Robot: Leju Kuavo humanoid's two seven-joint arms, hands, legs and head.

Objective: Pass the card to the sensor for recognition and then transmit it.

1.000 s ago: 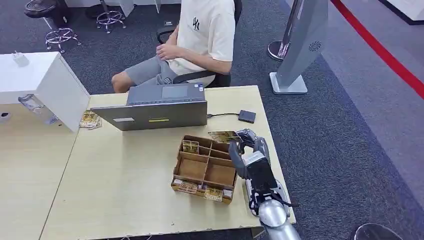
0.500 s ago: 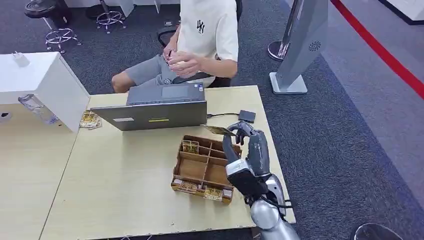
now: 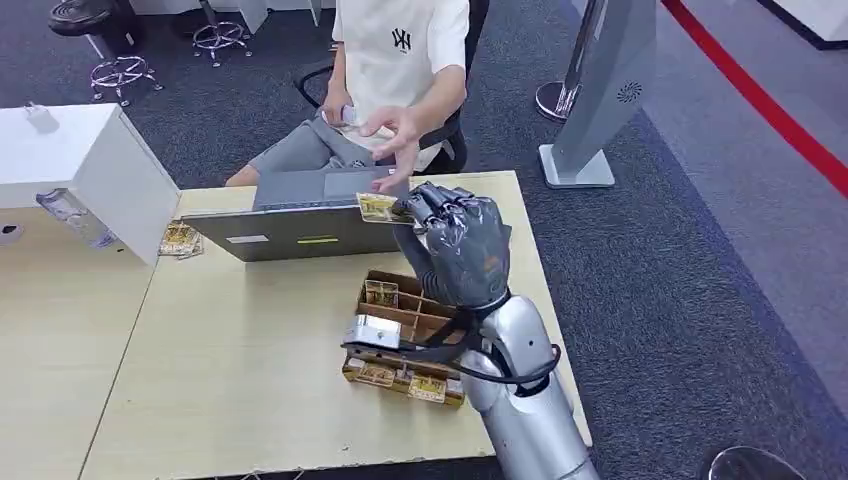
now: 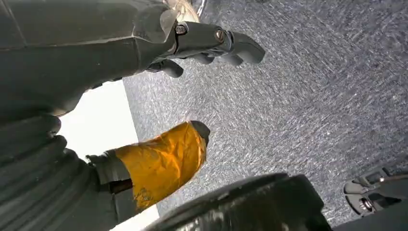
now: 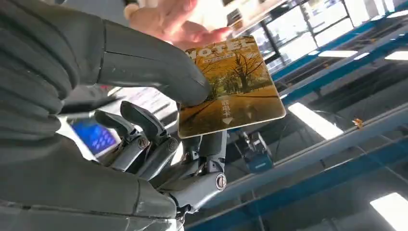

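So the right hand (image 3: pixel 452 245) has the yellow-and-brown rectangular hotel key card (image 3: pixel 378 207) pinched between its thick grey thumb and a dark finger, other fingers curled. The card sticks out past the fingertips, up in the air over the grey laptop (image 3: pixel 310 215), long axis running left from the hand, the person's open hand (image 3: pixel 393 132) just beyond it. The silver arm is raised over the brown cardboard divider tray (image 3: pixel 405 338). The left hand (image 4: pixel 192 53) hangs over grey carpet, fingers open and nearly straight with nothing in them.
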